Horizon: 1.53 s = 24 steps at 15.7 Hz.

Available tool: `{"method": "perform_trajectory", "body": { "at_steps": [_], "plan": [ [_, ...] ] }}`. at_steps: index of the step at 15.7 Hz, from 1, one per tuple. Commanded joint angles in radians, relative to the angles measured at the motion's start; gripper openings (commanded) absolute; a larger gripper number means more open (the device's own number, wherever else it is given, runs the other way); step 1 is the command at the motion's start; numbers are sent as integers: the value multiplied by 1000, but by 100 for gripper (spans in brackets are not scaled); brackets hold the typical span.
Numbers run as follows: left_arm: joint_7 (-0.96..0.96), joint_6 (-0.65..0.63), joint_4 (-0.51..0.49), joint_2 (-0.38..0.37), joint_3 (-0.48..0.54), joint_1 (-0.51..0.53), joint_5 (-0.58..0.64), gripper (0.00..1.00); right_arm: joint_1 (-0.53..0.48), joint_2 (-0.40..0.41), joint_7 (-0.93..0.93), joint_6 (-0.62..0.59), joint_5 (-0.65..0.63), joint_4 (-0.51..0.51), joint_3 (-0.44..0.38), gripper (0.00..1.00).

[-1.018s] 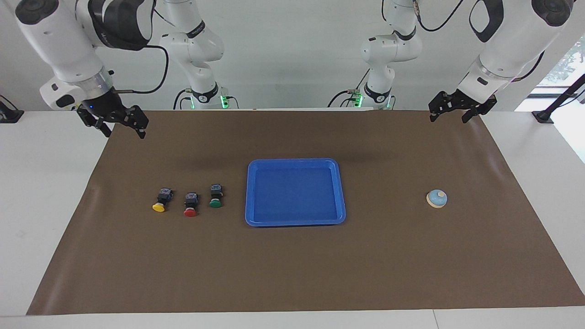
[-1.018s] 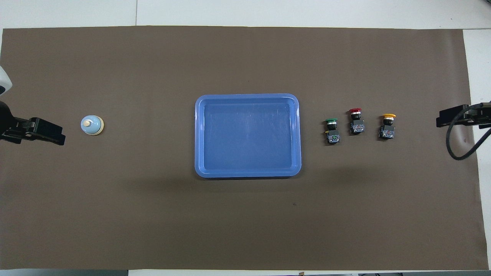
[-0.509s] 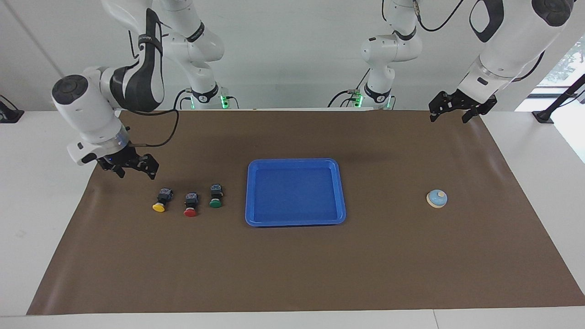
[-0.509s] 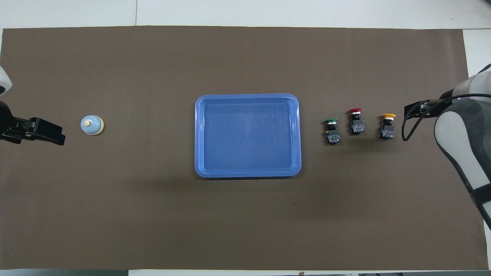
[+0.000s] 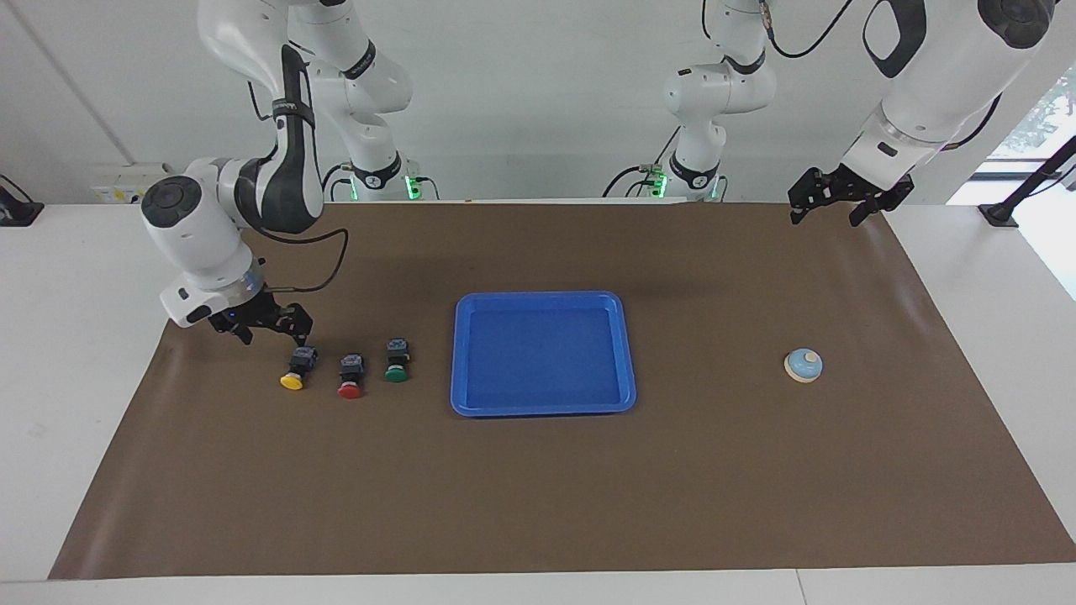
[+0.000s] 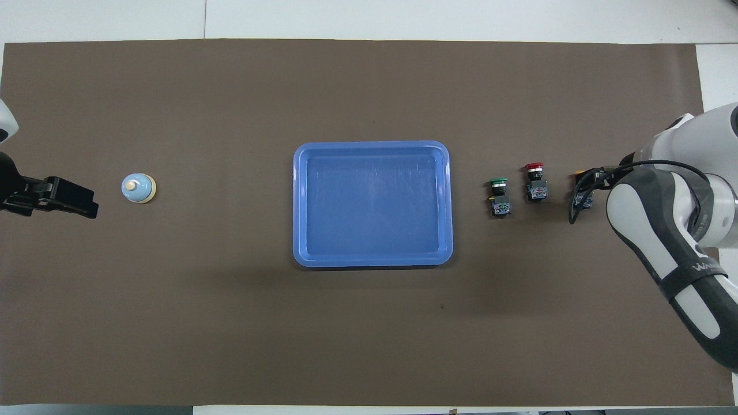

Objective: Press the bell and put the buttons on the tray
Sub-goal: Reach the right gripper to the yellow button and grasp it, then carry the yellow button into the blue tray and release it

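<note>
Three buttons lie in a row on the brown mat: yellow [image 5: 292, 378], red [image 5: 350, 378] and green [image 5: 397, 363]. My right gripper [image 5: 273, 336] hangs low and open over the mat at the yellow button's black body, one fingertip [image 5: 301, 339] just above it. In the overhead view the right arm [image 6: 663, 230] covers most of the yellow button [image 6: 580, 199]; red [image 6: 535, 183] and green [image 6: 499, 197] show. The blue tray [image 5: 542, 296] sits mid-mat with nothing in it. The bell [image 5: 804, 365] stands toward the left arm's end. My left gripper [image 5: 825, 217] waits open over its end of the mat.
The brown mat [image 5: 538, 487] covers most of the white table. The right arm's black cable [image 6: 576, 196] loops down by the yellow button. The arms' bases stand at the table's robot-side edge.
My right arm has swung down to the yellow button, its gripper still open. The left arm, bell, tray and buttons have not moved.
</note>
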Motion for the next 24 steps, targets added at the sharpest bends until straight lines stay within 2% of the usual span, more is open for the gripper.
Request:
{"method": "perform_trajectory", "body": {
  "at_steps": [1, 6, 7, 9, 13, 15, 16, 18, 19, 21, 24],
  "plan": [
    [-8, 0, -23, -22, 2, 3, -2, 100, -9, 41, -21, 29, 15, 0, 3, 100],
    [-8, 0, -23, -22, 0, 3, -2, 100, -4, 69, -17, 43, 18, -11, 3, 100],
    [-8, 0, -23, -22, 2, 3, -2, 100, -4, 69, -14, 44, 21, -14, 3, 97],
    [-8, 0, -23, -22, 2, 3, -2, 100, -2, 69, -11, 46, 26, -23, 3, 76],
    [-8, 0, -23, -22, 2, 3, -2, 100, -2, 67, -11, 47, 30, -40, 5, 43],
    [-8, 0, -23, -22, 2, 3, -2, 100, -2, 66, -17, 46, 30, -40, 5, 11],
    [-8, 0, -23, -22, 2, 3, -2, 100, -2, 66, -20, 46, 30, -38, 5, 0],
    [-8, 0, -23, -22, 2, 3, -2, 100, 1, 63, -17, 20, 29, -3, 12, 0],
    [-8, 0, -23, -22, 2, 3, -2, 100, 16, 61, -11, -32, 30, 38, 20, 0],
    [-8, 0, -23, -22, 0, 3, -2, 100, 68, 63, 29, -156, 52, 144, 23, 0],
    [-8, 0, -23, -22, 2, 3, -2, 100, 192, 64, 202, -255, 69, 232, 25, 0]
  ]
}}
